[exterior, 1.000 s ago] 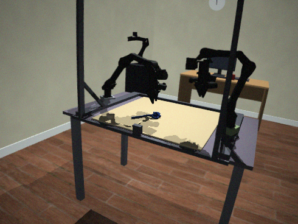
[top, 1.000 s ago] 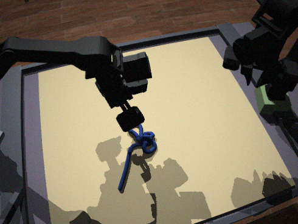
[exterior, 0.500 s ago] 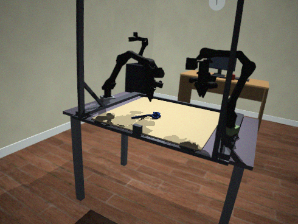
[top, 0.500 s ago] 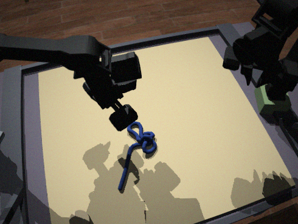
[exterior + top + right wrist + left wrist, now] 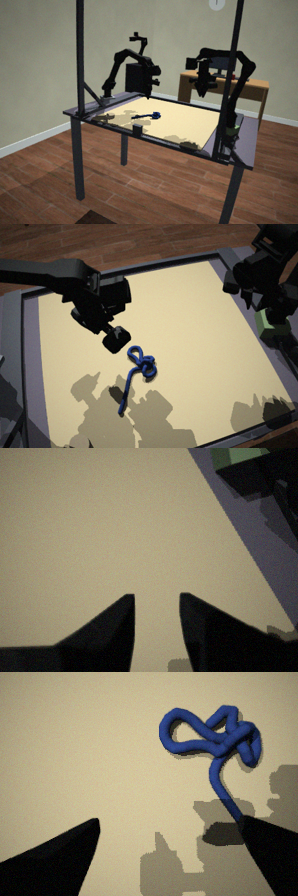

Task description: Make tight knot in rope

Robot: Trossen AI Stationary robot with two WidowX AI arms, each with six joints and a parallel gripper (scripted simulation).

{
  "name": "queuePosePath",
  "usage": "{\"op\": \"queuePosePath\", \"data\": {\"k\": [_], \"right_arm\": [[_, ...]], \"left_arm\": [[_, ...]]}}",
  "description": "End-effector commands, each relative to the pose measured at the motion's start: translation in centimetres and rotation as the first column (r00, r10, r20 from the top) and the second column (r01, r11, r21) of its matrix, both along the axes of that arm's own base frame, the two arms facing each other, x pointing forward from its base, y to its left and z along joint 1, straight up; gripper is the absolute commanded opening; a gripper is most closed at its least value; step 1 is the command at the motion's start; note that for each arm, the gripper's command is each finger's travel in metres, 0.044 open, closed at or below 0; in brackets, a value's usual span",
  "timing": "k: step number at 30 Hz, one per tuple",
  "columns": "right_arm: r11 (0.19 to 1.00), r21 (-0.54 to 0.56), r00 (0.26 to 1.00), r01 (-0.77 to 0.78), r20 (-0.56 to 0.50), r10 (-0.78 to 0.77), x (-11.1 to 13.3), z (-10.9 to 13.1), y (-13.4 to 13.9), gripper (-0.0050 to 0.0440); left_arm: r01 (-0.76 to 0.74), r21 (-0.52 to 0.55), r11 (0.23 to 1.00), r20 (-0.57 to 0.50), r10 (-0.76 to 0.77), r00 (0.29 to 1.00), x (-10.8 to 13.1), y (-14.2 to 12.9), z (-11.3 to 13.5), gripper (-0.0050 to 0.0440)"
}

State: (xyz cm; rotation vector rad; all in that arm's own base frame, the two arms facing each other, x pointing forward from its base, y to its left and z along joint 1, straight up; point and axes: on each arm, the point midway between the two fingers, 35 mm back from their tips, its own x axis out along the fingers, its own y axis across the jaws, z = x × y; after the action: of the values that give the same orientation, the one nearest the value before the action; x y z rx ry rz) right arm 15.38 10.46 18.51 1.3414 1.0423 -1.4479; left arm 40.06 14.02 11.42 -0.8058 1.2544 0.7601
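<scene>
The blue rope (image 5: 126, 389) (image 5: 140, 117) (image 5: 215, 778) lies looped, away from the tabletop's (image 5: 33, 346) (image 5: 247, 140) edges. The left claw (image 5: 91, 318) (image 5: 148, 97) (image 5: 169, 823) is wide open; the right claw (image 5: 253, 307) (image 5: 202, 95) (image 5: 157, 602), slightly open.
</scene>
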Motion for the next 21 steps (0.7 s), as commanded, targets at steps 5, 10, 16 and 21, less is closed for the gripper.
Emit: {"op": "queuePosePath", "data": {"k": [5,10,16,21], "right_arm": [[1.000,0.004,1.000,0.001,0.013,-0.001,0.0,0.3,0.0,0.0100],[1.000,0.004,1.000,0.001,0.013,-0.001,0.0,0.3,0.0,0.0100],[1.000,0.004,1.000,0.001,0.013,-0.001,0.0,0.3,0.0,0.0100],[1.000,0.004,1.000,0.001,0.013,-0.001,0.0,0.3,0.0,0.0100]], "left_arm": [[-0.070,-0.007,0.997,0.041,0.071,0.997,-1.0,-0.9,1.9,0.0440],[-0.131,-0.021,0.991,0.043,0.132,0.990,-1.9,-1.6,2.3,0.0440],[-0.195,-0.036,0.980,0.045,0.197,0.979,-2.9,-2.3,2.7,0.0440],[-0.245,-0.047,0.968,0.045,0.247,0.968,-3.7,-2.8,3.0,0.0440]]}}
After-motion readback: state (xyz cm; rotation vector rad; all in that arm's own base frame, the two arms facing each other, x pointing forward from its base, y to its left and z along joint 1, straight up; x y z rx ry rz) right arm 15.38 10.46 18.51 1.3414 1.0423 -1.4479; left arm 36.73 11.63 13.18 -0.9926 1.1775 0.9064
